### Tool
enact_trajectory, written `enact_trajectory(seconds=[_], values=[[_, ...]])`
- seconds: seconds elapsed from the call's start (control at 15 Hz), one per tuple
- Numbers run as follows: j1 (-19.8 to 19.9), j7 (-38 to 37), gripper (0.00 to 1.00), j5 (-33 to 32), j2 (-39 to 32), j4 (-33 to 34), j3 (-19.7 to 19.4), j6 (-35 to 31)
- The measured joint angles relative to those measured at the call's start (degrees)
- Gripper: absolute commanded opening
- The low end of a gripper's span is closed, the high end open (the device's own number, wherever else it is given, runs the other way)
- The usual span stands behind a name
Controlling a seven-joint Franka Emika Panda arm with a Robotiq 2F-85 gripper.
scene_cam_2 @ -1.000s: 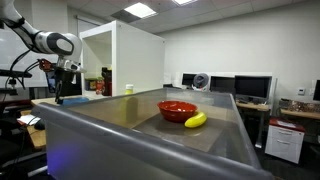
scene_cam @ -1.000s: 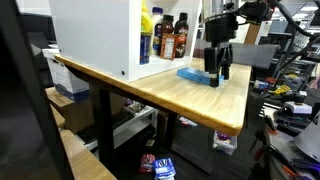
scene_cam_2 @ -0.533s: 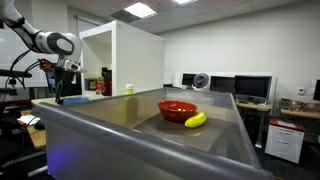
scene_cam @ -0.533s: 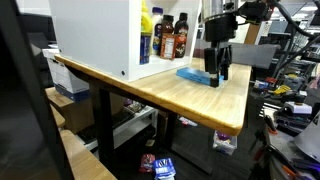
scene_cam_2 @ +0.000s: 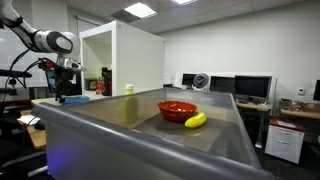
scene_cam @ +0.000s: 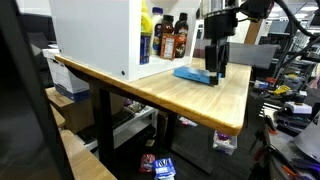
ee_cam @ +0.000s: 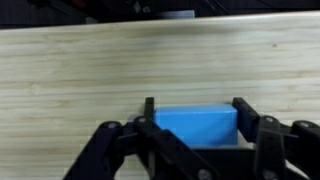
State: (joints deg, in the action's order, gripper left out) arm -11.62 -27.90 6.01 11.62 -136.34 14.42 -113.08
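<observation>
A blue rectangular block (ee_cam: 195,125) lies between my two black fingers in the wrist view, and both fingers touch its sides. My gripper (ee_cam: 195,104) is shut on it over the light wooden table (ee_cam: 90,70). In an exterior view the gripper (scene_cam: 215,72) points down at the table's far end, holding the blue block (scene_cam: 188,73) on the tabletop (scene_cam: 180,100). In an exterior view the gripper (scene_cam_2: 60,92) shows small at the far left.
A tall white cabinet (scene_cam: 95,35) stands on the table, with sauce bottles (scene_cam: 168,36) inside it close to the gripper. A red bowl (scene_cam_2: 177,109) and a banana (scene_cam_2: 196,120) sit on a grey surface. Desks, monitors and clutter surround the table.
The gripper has barely moved and the blue block is still where it was.
</observation>
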Motion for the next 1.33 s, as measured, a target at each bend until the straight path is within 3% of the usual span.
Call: enact_trajectory(seconds=[0.53,1.33], values=[[-0.02,0.45,0.52,-4.45,0.06,3.97,0.91,0.0],[-0.33,0.9,0.52,-5.85,0.06,5.53,1.53,-0.25]])
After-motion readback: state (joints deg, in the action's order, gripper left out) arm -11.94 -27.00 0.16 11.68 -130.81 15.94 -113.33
